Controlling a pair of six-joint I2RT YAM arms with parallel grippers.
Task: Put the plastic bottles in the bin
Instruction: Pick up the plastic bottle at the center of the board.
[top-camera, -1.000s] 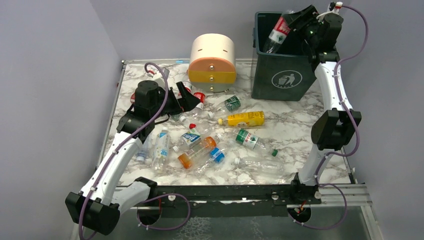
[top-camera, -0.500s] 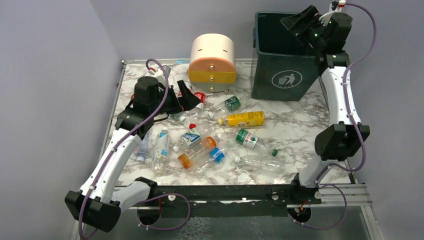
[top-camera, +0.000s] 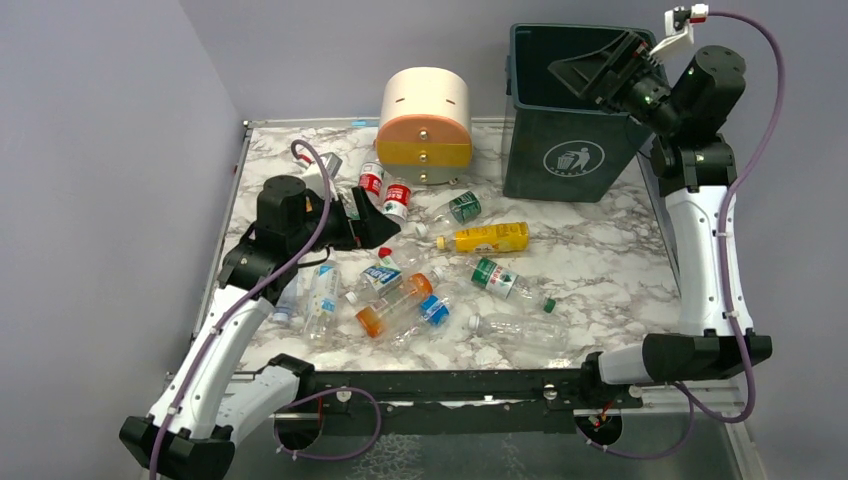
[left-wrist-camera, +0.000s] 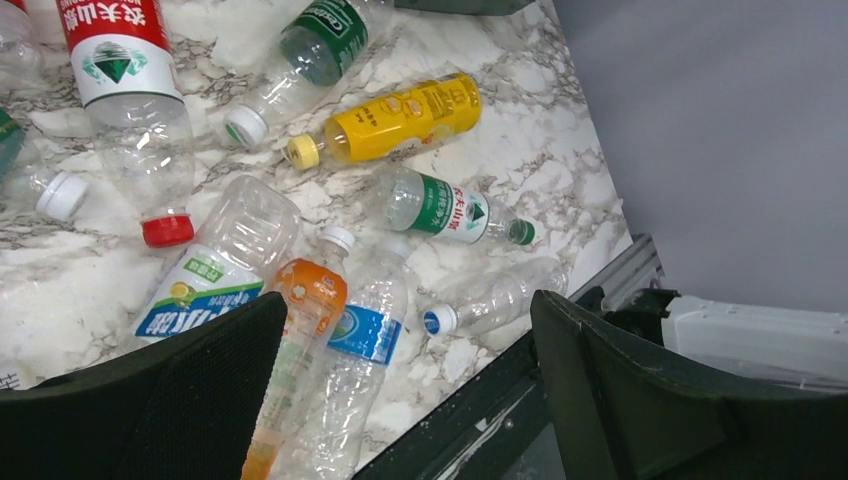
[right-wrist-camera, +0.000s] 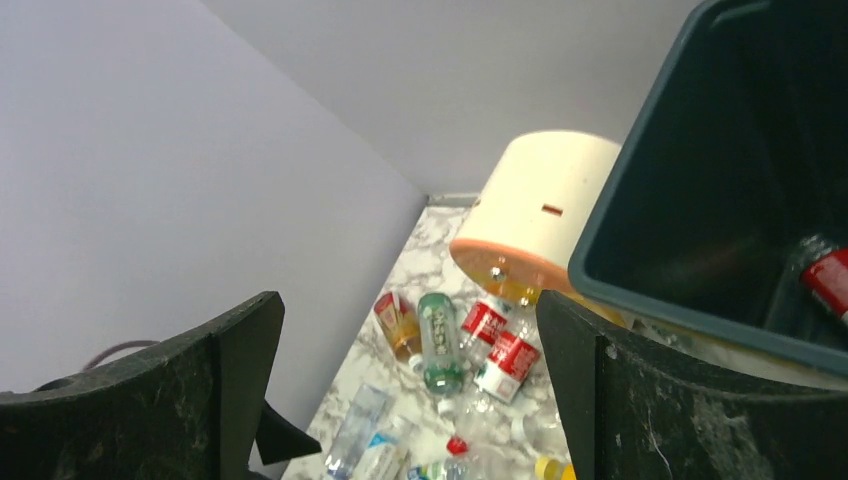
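Next pick pending — right gripper (top-camera: 590, 62) gapes empty above the bin (top-camera: 530, 160); left gripper (top-camera: 377, 215), also wide, leaves the next bottle to the right one.

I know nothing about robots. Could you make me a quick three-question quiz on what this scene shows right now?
1. True or false: the right gripper, up by the bin, holds a bottle.
2. In the overhead view, what stands just left of the bin? A) a blue bucket B) a cream-and-orange drawer unit C) a cardboard box
3. In the right wrist view, what lies inside the bin?
Key: 1. False: its fingers stand apart with nothing between them. 2. B. 3. A bottle with a red label.
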